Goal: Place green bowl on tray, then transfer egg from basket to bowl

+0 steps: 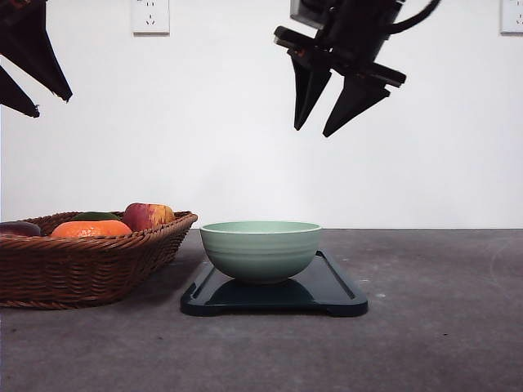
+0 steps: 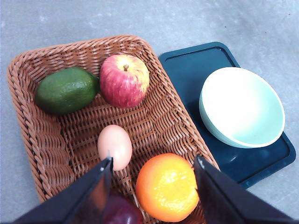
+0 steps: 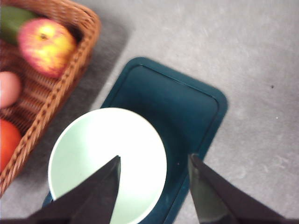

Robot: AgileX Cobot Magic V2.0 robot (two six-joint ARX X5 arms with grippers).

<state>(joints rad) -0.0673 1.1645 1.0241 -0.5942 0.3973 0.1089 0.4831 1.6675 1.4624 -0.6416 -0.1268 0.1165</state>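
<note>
Green bowl [image 1: 261,249] sat upright on the tray [image 1: 331,287], toward its basket-side end, empty. Egg [image 2: 114,146] lay in the basket [image 1: 49,273] among apple [image 2: 124,80], avocado [image 2: 66,90] and orange [image 2: 167,187]. Left end effector [image 2: 153,165] hung above the basket, fingers spread wide, empty. Right end effector [image 1: 329,114] hung high over the bowl, fingers apart, gripping nothing. Grey table [image 1: 441,327] underneath.

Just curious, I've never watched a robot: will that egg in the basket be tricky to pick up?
Probably. The egg looks smooth and rounded, so it may slip or roll on the basket weave. It is likely fragile; squeeze gently.
</note>
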